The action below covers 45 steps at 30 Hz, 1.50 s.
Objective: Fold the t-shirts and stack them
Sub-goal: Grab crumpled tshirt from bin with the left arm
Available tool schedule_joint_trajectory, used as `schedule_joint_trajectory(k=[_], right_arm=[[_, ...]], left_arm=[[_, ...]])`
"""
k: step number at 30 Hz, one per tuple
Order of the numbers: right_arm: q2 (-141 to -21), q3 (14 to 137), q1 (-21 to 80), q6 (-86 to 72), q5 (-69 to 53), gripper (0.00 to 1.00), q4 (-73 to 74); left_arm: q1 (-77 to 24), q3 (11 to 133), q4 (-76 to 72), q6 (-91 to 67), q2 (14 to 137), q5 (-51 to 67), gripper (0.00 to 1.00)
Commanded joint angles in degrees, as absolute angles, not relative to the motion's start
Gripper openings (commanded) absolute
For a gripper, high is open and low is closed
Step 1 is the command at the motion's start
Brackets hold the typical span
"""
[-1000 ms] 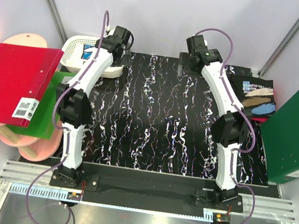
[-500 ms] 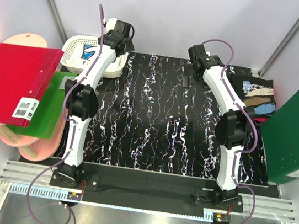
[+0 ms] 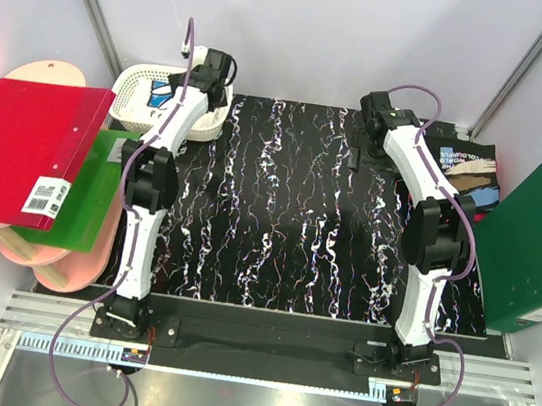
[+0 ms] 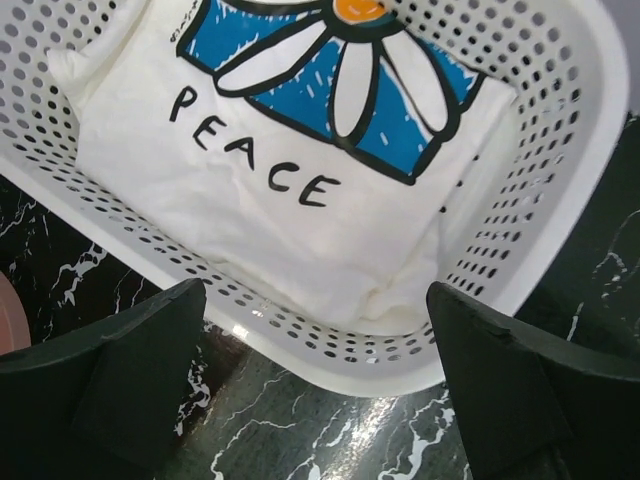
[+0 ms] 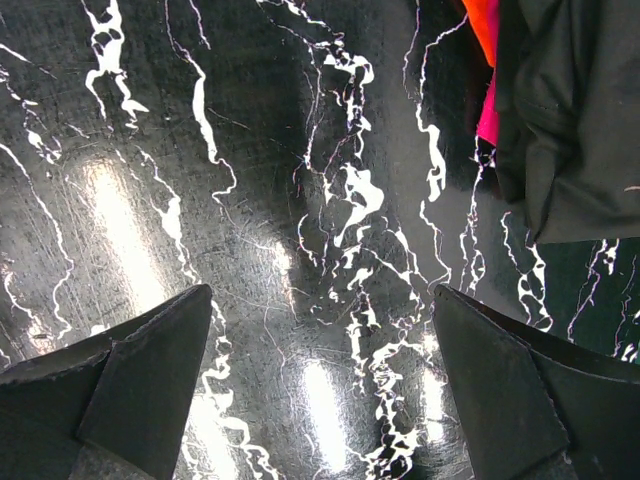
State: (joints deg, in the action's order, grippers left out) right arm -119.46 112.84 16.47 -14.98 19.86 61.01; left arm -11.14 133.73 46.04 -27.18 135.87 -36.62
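A white t-shirt [image 4: 300, 150] with black "PEACE" lettering and a blue flower print lies crumpled in the white lattice basket [image 4: 330, 355], also seen from above as the t-shirt [image 3: 160, 97]. My left gripper [image 4: 315, 400] hangs open over the basket's near rim, holding nothing; from above, the left gripper [image 3: 207, 71] is at the basket's right side. A folded black t-shirt [image 3: 467, 175] with tan-blue-white print lies at the table's right back. In the right wrist view, the black t-shirt [image 5: 570, 110] rests on red-orange cloth [image 5: 485, 30]. My right gripper [image 5: 320, 400] is open over bare table, left of that pile.
A red binder [image 3: 21, 148] and a green binder [image 3: 84, 202] lie over pink boards [image 3: 60, 269] left of the table. A dark green binder [image 3: 527, 249] stands at the right edge. The black marbled tabletop [image 3: 289, 216] lies between the arms.
The right arm has swung rightward toward the black t-shirt pile. The left gripper has shifted a little farther over the basket. Both stayed open.
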Motion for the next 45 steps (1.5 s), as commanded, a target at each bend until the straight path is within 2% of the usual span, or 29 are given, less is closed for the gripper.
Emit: schedule_joint_trajectory(k=[1, 18, 23, 25, 26, 29, 33, 35, 36, 38, 41, 42, 45], right_arm=[[-115.75, 112.5, 16.7, -15.47, 19.77, 1.0, 59.24], [-116.02, 112.15, 16.61, -15.12, 19.16, 1.0, 59.24], [-115.84, 112.06, 16.7, -14.94, 18.99, 1.0, 59.33], [-115.84, 111.97, 16.61, -14.94, 18.81, 1.0, 59.41], [-115.75, 111.97, 16.61, -14.94, 18.72, 1.0, 59.33], [-115.84, 111.97, 16.7, -15.03, 18.02, 1.0, 59.33], [-115.66, 111.97, 16.7, -14.94, 17.93, 1.0, 59.41], [-115.4, 111.8, 16.61, -14.94, 18.28, 1.0, 59.59], [-115.23, 111.62, 16.7, -14.77, 18.54, 1.0, 59.5], [-115.14, 111.36, 16.7, -14.77, 18.72, 1.0, 59.41], [-115.31, 111.18, 16.61, -14.77, 18.81, 1.0, 59.5], [-115.4, 111.36, 16.7, -14.77, 18.81, 1.0, 59.5], [-115.58, 111.8, 16.7, -14.68, 18.2, 1.0, 59.5]], left_arm=[[-9.23, 136.13, 48.5, -26.11, 137.28, -34.46, 0.99], [-7.73, 138.69, 63.63, -25.05, 144.66, -18.9, 0.98], [-7.21, 141.23, 66.09, -24.96, 147.39, -14.86, 0.8], [-7.03, 141.94, 66.71, -24.52, 148.18, -13.89, 0.85], [-7.03, 142.64, 67.23, -23.74, 149.14, -12.67, 0.93], [-7.03, 142.91, 67.24, -22.77, 150.2, -9.51, 0.95], [-7.12, 143.52, 67.94, -22.76, 150.12, -7.65, 0.82], [-7.12, 142.3, 68.03, -22.15, 148.81, -7.04, 0.81], [-7.03, 142.03, 68.46, -21.97, 148.54, -6.86, 0.82], [-7.12, 141.68, 69.95, -21.8, 148.1, -6.07, 0.99], [-7.47, 139.92, 70.14, -21.62, 147.74, -5.45, 0.99], [-7.56, 139.83, 70.14, -21.62, 148.01, -5.01, 0.97], [-7.56, 141.32, 70.22, -22.5, 150.29, -2.29, 0.74]])
